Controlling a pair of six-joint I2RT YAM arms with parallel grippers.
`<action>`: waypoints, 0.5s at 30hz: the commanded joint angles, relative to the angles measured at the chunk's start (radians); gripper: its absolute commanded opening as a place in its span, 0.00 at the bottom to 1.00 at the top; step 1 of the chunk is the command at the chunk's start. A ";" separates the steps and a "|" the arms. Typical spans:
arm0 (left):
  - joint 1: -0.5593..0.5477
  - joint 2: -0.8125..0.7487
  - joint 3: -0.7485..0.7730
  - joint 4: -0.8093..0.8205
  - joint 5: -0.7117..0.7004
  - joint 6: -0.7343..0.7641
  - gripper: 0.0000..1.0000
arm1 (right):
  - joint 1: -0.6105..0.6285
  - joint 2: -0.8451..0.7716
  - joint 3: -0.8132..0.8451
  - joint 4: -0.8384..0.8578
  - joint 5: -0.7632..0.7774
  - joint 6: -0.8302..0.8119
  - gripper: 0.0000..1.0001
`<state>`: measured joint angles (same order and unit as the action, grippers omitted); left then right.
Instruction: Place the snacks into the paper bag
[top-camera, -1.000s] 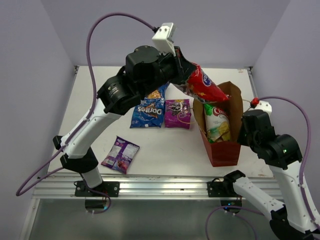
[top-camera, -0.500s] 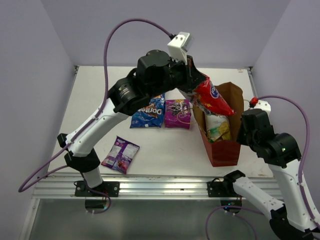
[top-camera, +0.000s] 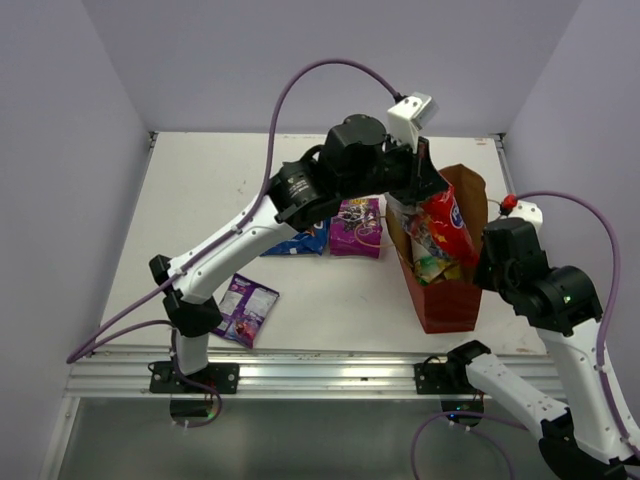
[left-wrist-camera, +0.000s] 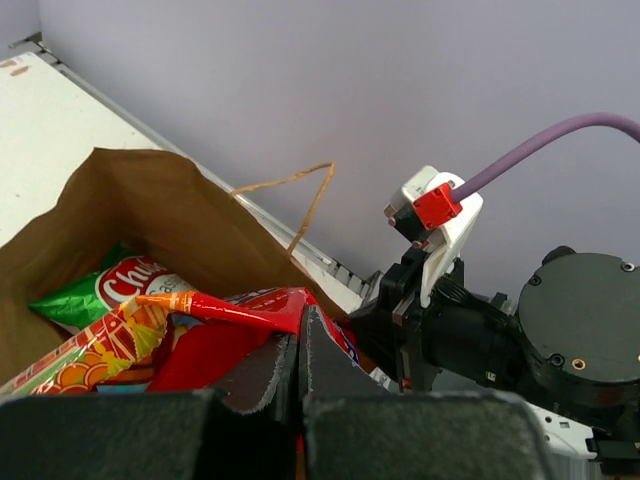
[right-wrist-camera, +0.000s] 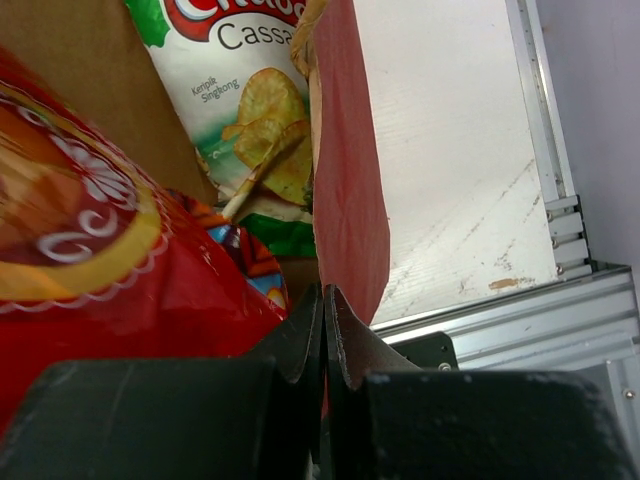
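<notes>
Since a second ago our left arm has swung to the right, over the bag's mouth, and the large red cookie bag (top-camera: 452, 222) has dropped from above the rim to partly inside.

On the one table (top-camera: 200, 200), the single paper bag (top-camera: 447, 300) stands open at 3 o'clock. We count five snacks: two in the bag and three outside it. The cookie bag leans at the bag's 12 o'clock end, with the green-white chips (top-camera: 428, 262) below it. The blue Doritos (top-camera: 305, 242), mostly hidden under the arm, and the purple square bag (top-camera: 355, 225) lie side by side at the bag's 9 o'clock. The small purple packet (top-camera: 243, 308) lies alone at the table's 7 o'clock.

Our left gripper (left-wrist-camera: 298, 345) is pinched tight on the cookie bag's top seam. The left wrist view shows this, along with one string handle (left-wrist-camera: 300, 195). Only the right wrist view shows our right gripper (right-wrist-camera: 322, 300) clamped on the paper bag's red wall.
</notes>
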<state>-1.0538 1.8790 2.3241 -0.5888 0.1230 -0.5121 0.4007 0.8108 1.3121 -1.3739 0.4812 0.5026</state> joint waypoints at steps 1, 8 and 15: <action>-0.005 -0.026 0.023 0.215 0.056 0.015 0.00 | 0.000 -0.001 -0.008 -0.005 0.011 0.020 0.00; -0.002 -0.040 -0.172 0.222 0.017 0.106 0.00 | 0.000 -0.004 -0.010 -0.005 0.020 0.031 0.00; -0.003 0.003 -0.238 0.283 0.159 0.130 0.00 | 0.000 0.004 -0.005 0.002 0.020 0.027 0.00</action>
<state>-1.0550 1.9175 2.0644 -0.5339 0.1864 -0.4217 0.4007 0.8104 1.3022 -1.3762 0.4835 0.5156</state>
